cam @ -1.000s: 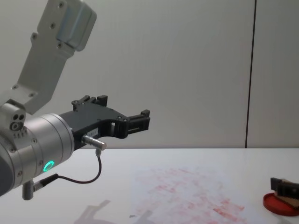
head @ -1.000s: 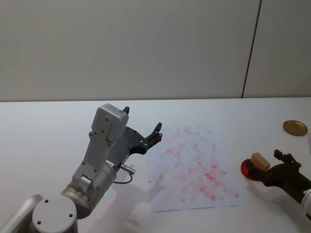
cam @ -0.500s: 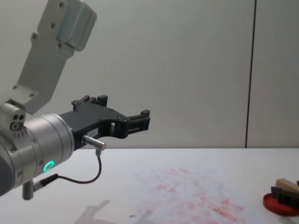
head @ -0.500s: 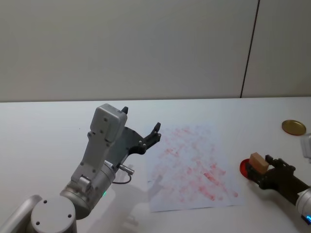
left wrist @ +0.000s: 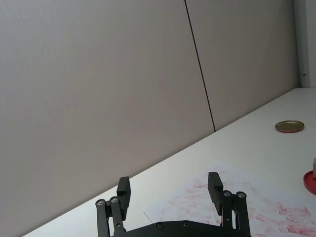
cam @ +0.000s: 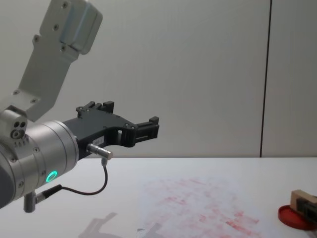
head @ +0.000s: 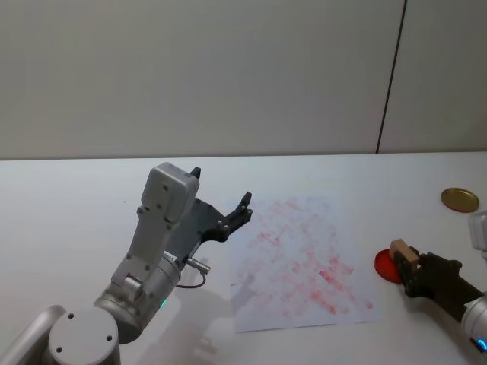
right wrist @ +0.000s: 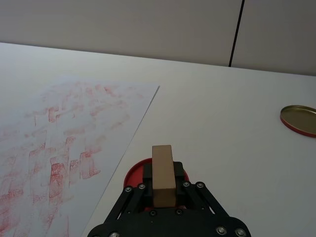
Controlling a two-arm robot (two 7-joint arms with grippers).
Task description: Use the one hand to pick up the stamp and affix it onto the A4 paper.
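Observation:
The stamp [right wrist: 163, 174], a small tan wooden block, is clamped in my right gripper [right wrist: 163, 186], whose black fingers [right wrist: 147, 173] press on both its sides. It sits at the red ink pad [right wrist: 133, 173], and I cannot tell whether it touches. In the head view the stamp [head: 401, 252], right gripper [head: 409, 262] and pad [head: 384, 266] lie just right of the A4 paper [head: 300, 262], which is covered in red marks. From the chest the stamp [cam: 300, 196] shows over the pad [cam: 289, 216]. My left gripper [head: 222, 190] hangs open in the air left of the paper.
A round gold lid [head: 460, 199] lies at the far right of the white table [head: 68, 205]; it also shows in the right wrist view, lid [right wrist: 300, 120]. My big silver left arm [cam: 34, 158] rises at the left. A grey wall stands behind the table.
The right gripper has shifted slightly with the stamp at the ink pad; the block now stands clearer above the pad in the chest view. The left arm has not moved.

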